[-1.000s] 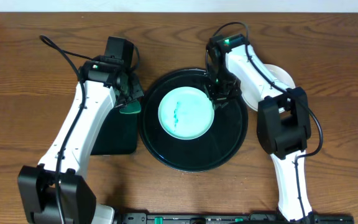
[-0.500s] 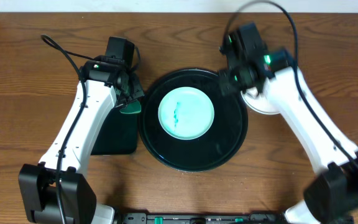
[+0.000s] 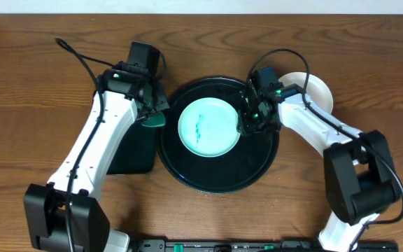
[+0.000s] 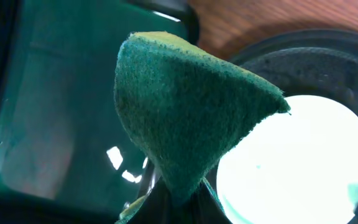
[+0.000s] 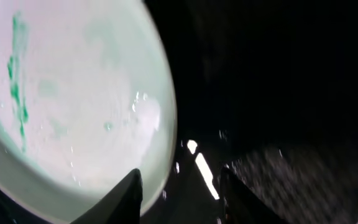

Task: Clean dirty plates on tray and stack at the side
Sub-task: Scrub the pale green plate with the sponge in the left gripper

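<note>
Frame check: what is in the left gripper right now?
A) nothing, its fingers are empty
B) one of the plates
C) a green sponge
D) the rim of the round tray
C: in the left wrist view the green sponge is pinched in the left gripper. Overhead, the sponge sits by the left edge of the round tray, short of the smeared plate.

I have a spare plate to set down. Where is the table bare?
Bare wood lies left of the left arm and right of the side plate. The tray's front crescent is also free. Crowded: the left gripper with its sponge and the right gripper flank the smeared plate.
</note>
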You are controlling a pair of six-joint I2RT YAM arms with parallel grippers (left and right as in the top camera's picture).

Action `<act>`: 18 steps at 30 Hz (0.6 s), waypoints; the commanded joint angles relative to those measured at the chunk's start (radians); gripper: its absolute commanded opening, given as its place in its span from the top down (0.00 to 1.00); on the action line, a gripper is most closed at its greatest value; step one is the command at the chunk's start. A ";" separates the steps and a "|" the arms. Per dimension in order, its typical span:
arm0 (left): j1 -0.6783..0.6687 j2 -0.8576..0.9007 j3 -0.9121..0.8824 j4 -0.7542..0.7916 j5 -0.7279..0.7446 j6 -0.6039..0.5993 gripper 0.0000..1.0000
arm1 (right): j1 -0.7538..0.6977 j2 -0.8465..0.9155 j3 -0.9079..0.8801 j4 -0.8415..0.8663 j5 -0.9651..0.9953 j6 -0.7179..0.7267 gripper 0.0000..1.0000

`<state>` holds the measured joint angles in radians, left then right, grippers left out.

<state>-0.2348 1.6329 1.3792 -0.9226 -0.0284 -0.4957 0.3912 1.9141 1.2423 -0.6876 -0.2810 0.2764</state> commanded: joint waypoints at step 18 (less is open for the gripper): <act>-0.189 0.225 -0.001 0.056 0.086 0.031 0.93 | 0.022 0.101 0.017 0.083 -0.034 0.098 0.99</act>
<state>-0.3859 1.8183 1.3792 -0.8707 0.0193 -0.4957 0.3969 1.9907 1.2537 -0.5980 -0.3222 0.3679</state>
